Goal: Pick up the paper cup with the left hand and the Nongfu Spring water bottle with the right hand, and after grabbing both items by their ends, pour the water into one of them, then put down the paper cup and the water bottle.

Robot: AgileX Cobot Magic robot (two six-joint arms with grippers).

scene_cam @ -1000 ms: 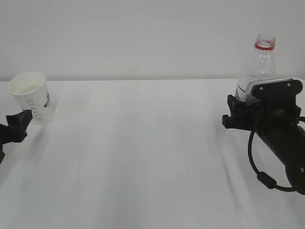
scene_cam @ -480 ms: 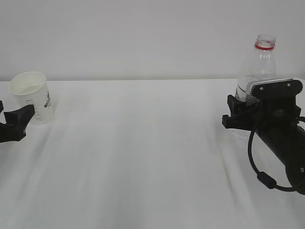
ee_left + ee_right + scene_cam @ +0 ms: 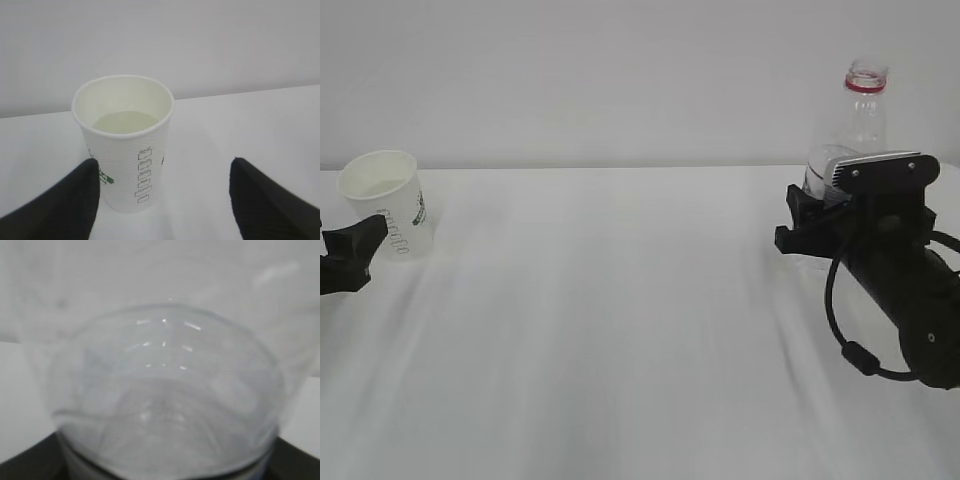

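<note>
The white table [image 3: 620, 330] is the landmark, and everything sits near its far edge. Toward its right end the right gripper [image 3: 820, 225] is clamped on the lower body of the Nongfu Spring water bottle [image 3: 860, 115]. The bottle is about upright, capless, its red neck ring well above the gripper. In the right wrist view the bottle's clear wall fills the frame, pressed close between the dark finger bases; how much water it holds I cannot tell.

At the table's left end stands the paper cup [image 3: 123, 142], upright on the tabletop, with the green logo low on its side. The water [image 3: 125, 122] shows as a pale, flat surface well below the rim. The left gripper [image 3: 162, 200] has its fingers [image 3: 67, 200] spread wide apart. One finger is just beside the cup's lower left side, the other well clear on the right, and nothing is held.

Judging by how things lie, the cup is set down and released with liquid in it, so the pour looks done. What seems left is standing the bottle on the table and letting go.
</note>
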